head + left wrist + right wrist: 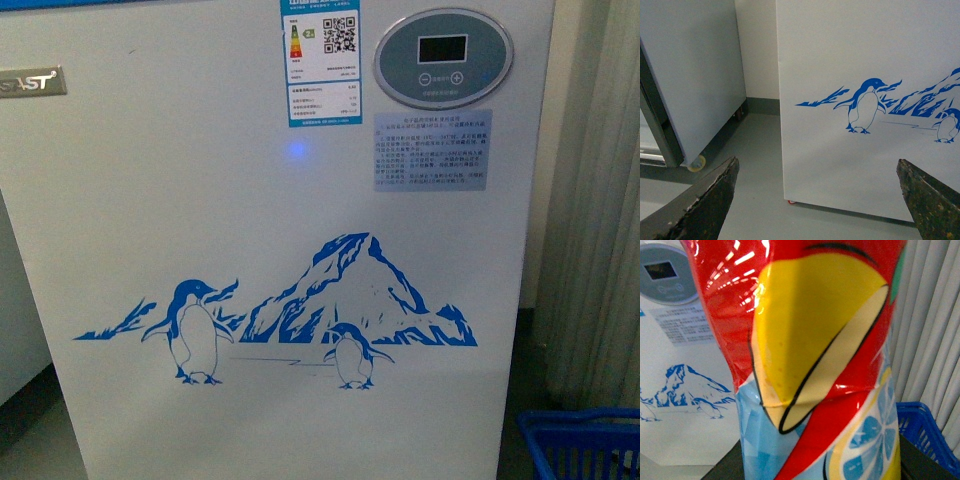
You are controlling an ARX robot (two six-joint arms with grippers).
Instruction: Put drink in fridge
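1 fridge (150, 200), 2 penguins (197, 335), 1 drink (815, 365), 1 basket (585, 445).

The red-and-yellow-labelled drink (815, 365) is upright near the white fridge (200, 180) (blue penguin decal, oval display).

ahead: fridge (250, 200) wall blocks | left: floor gap (757, 165) beside cabinet (690, 65) | right: basket (580, 440), curtain (600, 200)

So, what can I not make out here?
White penguin-decal fridge: lid cut off, front view's top edge.
Grey notice sticker: print too small, front view.
Red-and-yellow plastic drink bottle: cap outside right wrist view.
Blue plastic basket: contents cut off, front view's corner.
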